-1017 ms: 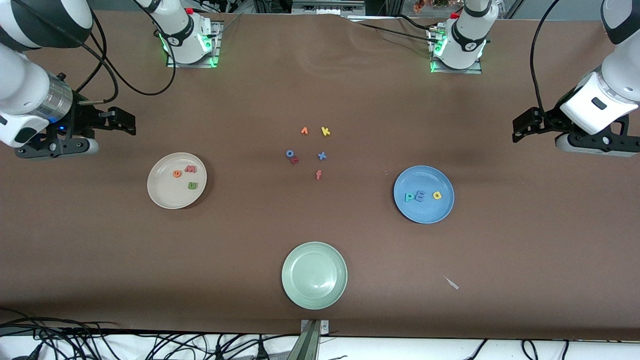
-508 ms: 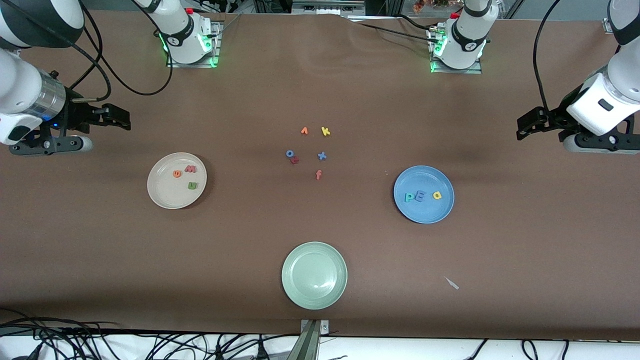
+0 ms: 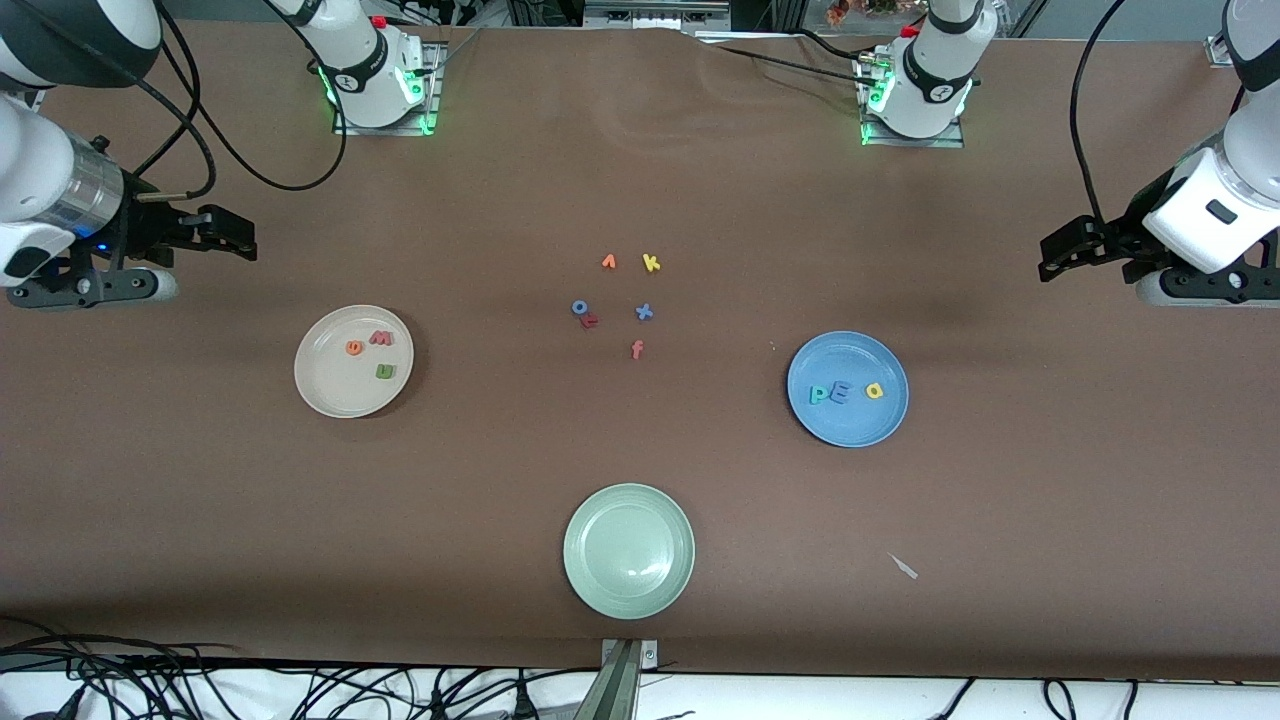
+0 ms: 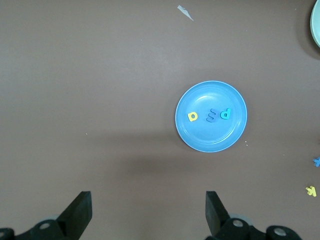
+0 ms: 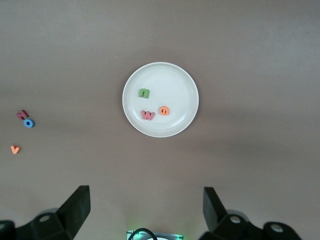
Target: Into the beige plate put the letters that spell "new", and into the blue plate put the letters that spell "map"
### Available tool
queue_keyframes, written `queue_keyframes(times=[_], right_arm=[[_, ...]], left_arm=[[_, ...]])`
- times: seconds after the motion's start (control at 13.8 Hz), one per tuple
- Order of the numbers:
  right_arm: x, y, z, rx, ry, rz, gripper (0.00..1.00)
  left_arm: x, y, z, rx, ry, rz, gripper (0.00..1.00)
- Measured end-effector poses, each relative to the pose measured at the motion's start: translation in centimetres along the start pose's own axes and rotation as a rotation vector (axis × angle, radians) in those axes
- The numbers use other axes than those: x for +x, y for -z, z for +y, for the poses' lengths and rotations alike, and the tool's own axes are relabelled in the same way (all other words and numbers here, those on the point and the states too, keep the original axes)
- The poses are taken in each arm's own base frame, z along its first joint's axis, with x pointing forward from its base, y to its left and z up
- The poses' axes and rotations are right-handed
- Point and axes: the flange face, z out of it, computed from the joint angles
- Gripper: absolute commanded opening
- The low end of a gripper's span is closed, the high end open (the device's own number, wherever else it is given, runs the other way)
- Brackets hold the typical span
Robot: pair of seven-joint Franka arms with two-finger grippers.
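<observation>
The beige plate (image 3: 335, 392) (image 5: 170, 80) lies toward the right arm's end and holds the green n (image 3: 385, 371) (image 5: 144, 93), orange e (image 3: 354, 348) (image 5: 164, 110) and pinkish-red w (image 3: 381, 338) (image 5: 148, 115). The blue plate (image 3: 850, 425) (image 4: 210, 139) lies toward the left arm's end. In it are the teal p (image 3: 820, 394) (image 4: 226, 114), blue m (image 3: 839, 393) (image 4: 212, 116) and yellow a (image 3: 875, 391) (image 4: 192, 116). My right gripper (image 3: 237, 235) (image 5: 146, 207) hangs open and empty above bare table near its end. My left gripper (image 3: 1055, 258) (image 4: 148, 212) is likewise open and empty.
A pale green plate (image 3: 629, 590) sits nearest the front camera. Loose letters lie mid-table: a small orange letter (image 3: 608, 262), yellow k (image 3: 651, 263), blue o (image 3: 579, 307), dark red letter (image 3: 590, 320), blue x (image 3: 644, 312), orange f (image 3: 637, 349). A pale scrap (image 3: 904, 567) lies near the blue plate.
Both arms have drawn back a little toward their own ends of the table. Plates and letters have not moved.
</observation>
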Motion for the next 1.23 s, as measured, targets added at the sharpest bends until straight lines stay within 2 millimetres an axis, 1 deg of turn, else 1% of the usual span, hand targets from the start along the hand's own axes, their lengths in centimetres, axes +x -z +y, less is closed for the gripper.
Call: queue_keyframes(times=[0.29,0.73,1.23], right_arm=[[0.00,0.25,0.00,0.000,0.000,0.005,1.00],[0.13,0.01,0.00,0.000,0.000,-0.001,1.00],[0.13,-0.09,0.00,0.000,0.001,-0.005,1.00]], left_arm=[[-0.07,-0.01,0.93,-0.001,-0.016,0.000,1.00],[-0.06,0.05,0.45,-0.001,-0.008,0.000,1.00],[-0.10,0.11,0.81,-0.001,-0.014,0.001,1.00]])
